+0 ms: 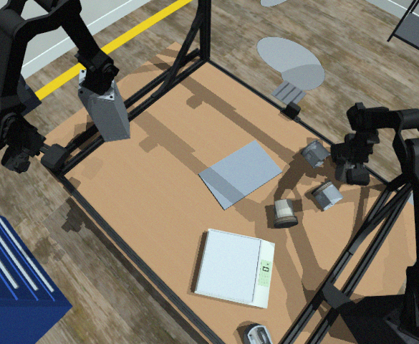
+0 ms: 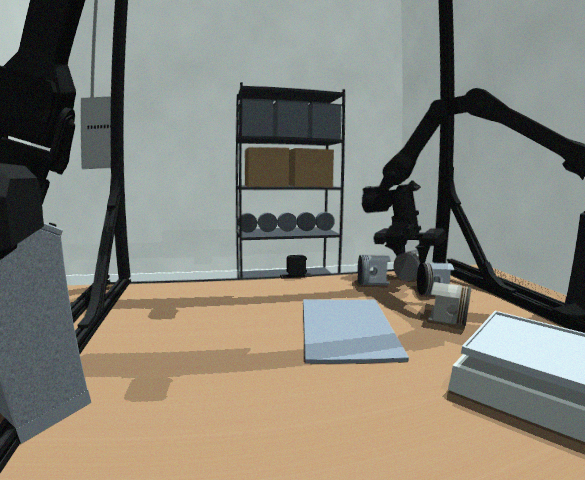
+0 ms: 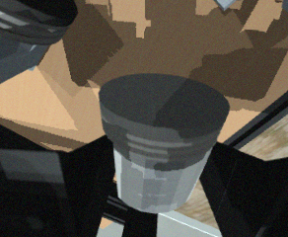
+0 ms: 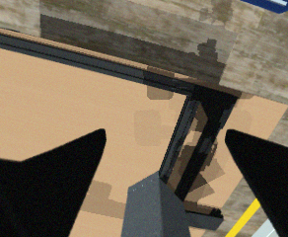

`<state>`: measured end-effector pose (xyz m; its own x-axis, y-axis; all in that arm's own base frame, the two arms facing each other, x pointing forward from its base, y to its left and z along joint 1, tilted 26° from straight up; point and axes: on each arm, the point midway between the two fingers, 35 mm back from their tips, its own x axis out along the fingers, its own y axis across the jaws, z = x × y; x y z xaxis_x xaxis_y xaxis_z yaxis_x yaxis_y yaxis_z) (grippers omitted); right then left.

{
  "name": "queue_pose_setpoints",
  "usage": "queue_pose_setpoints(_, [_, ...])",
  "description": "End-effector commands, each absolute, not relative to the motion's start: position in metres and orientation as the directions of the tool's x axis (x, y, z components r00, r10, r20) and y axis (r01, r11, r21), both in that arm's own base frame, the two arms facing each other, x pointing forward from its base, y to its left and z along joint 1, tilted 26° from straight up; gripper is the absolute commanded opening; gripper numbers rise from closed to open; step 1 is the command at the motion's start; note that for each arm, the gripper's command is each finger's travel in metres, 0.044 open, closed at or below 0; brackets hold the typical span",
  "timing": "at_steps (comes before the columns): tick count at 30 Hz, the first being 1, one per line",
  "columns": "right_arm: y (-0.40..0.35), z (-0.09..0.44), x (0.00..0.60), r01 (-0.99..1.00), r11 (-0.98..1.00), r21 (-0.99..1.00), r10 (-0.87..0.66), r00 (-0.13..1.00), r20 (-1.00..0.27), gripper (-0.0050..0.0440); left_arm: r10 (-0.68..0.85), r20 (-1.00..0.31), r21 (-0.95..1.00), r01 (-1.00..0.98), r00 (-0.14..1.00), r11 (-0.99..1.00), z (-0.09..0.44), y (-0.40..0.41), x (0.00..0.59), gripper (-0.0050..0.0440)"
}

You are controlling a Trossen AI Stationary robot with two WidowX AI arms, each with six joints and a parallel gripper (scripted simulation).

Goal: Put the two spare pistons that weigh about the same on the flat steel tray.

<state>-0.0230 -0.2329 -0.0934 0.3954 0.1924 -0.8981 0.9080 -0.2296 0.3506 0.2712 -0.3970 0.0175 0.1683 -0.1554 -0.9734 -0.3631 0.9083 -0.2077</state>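
Observation:
The flat steel tray (image 1: 238, 173) (image 2: 349, 322) lies on the bench near the middle. My left gripper (image 1: 349, 173) (image 2: 408, 253) (image 3: 155, 135) is down at the bench's far corner, shut on a grey piston (image 3: 159, 114) (image 2: 406, 266), its fingers against both sides of the skirt. Three more pistons lie close by: one (image 1: 314, 153) (image 2: 373, 269) beside the gripper, one (image 1: 326, 194) (image 2: 432, 276) on its side, and one (image 1: 284, 213) (image 2: 450, 304) nearer the tray. Another piston (image 1: 258, 335) sits at the bench's front edge. My right gripper (image 4: 165, 134) is open and empty, high over the opposite corner.
A white weighing scale (image 1: 235, 266) (image 2: 535, 361) stands on the bench in front of the tray. A black frame (image 1: 202, 33) runs around the bench, with a rail close behind the left gripper. The right arm's grey mount stands at the bench's edge.

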Motion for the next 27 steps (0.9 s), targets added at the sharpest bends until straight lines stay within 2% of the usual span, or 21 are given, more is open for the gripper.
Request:
queue_pose_setpoints(1, [-0.233, -0.093, -0.023, 0.907, -0.23, 0.352, 0.193, 0.397, -0.897, 0.044, -0.148, -0.976, -0.198, -0.362, 0.162, 0.911, 0.012, -0.396, 0.271, 0.0158])
queue_pose_setpoints(27, [-0.233, -0.093, -0.023, 0.907, -0.23, 0.352, 0.193, 0.397, -0.897, 0.044, -0.148, -0.976, -0.198, -0.362, 0.162, 0.911, 0.029, -0.392, 0.263, 0.0158])
